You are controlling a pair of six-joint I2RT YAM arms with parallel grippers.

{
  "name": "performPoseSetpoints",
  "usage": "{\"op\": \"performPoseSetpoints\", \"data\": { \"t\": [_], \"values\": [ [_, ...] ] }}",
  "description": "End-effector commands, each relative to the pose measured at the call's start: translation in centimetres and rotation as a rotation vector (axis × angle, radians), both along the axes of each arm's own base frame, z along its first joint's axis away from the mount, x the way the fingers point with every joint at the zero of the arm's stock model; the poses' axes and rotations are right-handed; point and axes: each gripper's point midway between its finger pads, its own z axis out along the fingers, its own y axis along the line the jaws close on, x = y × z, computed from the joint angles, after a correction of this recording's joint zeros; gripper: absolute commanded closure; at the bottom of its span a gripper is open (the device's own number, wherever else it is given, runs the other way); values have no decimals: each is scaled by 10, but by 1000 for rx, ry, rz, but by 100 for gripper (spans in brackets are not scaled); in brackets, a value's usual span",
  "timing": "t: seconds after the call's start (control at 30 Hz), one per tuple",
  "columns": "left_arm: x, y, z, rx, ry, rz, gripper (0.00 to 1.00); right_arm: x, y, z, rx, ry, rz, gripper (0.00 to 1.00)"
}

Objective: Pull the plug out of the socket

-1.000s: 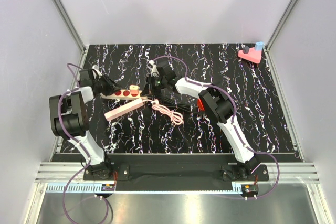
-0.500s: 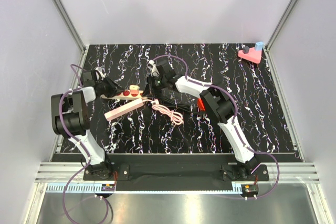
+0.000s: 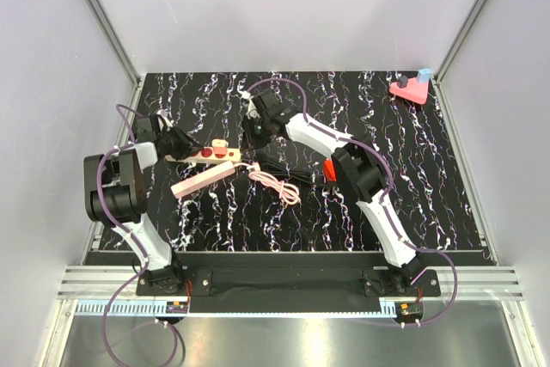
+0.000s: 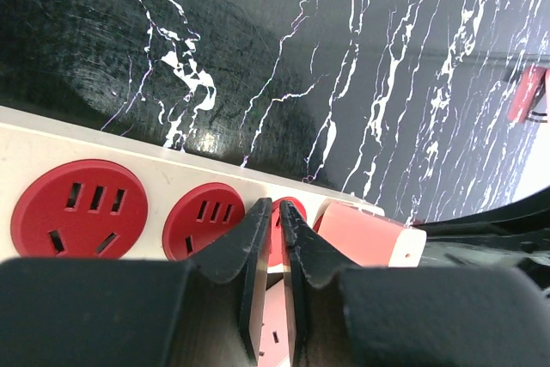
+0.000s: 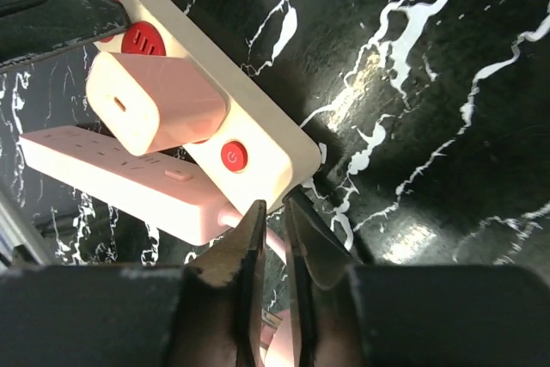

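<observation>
The socket, a cream power strip with red outlets, lies on the black marbled table at left centre, with the pale pink plug seated beside its red switch. A 2nd pink strip lies just beside it. The left gripper hangs over the outlets, fingers nearly together, holding nothing. The right gripper, fingers a sliver apart and empty, hovers off the socket's end.

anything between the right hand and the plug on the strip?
Nothing visible. The plug sits in the cream power strip, its top bare. The right hand hangs off the strip's switch end, beside the plug. The pink strip lies alongside, not across the path.
</observation>
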Motion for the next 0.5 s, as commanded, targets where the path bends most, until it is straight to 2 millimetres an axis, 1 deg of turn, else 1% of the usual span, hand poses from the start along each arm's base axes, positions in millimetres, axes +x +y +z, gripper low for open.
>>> {"op": "performPoseSetpoints", "data": {
  "t": [0.0,0.03,0.07,0.1,0.13,0.17,0.23,0.27,0.3,0.37,0.4,0.47],
  "values": [
    [-31,11,-42,108,143,24,83,13,-6,24,-71,-109,17,77],
    [-31,11,-42,112,139,26,83,18,-5,33,-72,-138,18,75],
    [-31,12,-42,112,139,30,83,19,-6,37,-80,-153,26,69],
    [-31,11,-41,115,135,33,83,20,-9,38,-102,-166,41,67],
    [-31,12,-41,116,132,38,83,21,-9,42,-110,-183,49,64],
    [-32,12,-41,116,129,40,83,23,-7,50,-116,-212,77,58],
    [-32,12,-41,119,125,43,83,21,-1,58,-116,-242,115,52],
    [-31,12,-41,120,124,43,83,20,6,61,-118,-269,148,49],
    [-32,12,-41,119,124,46,83,20,9,64,-115,-283,165,43],
    [-31,13,-40,120,118,46,83,16,18,63,-116,-312,228,36],
    [-31,13,-41,120,120,48,83,10,26,63,-110,-318,254,29],
    [-31,13,-41,122,115,50,83,4,35,60,-116,-375,346,22]
  ]
}}
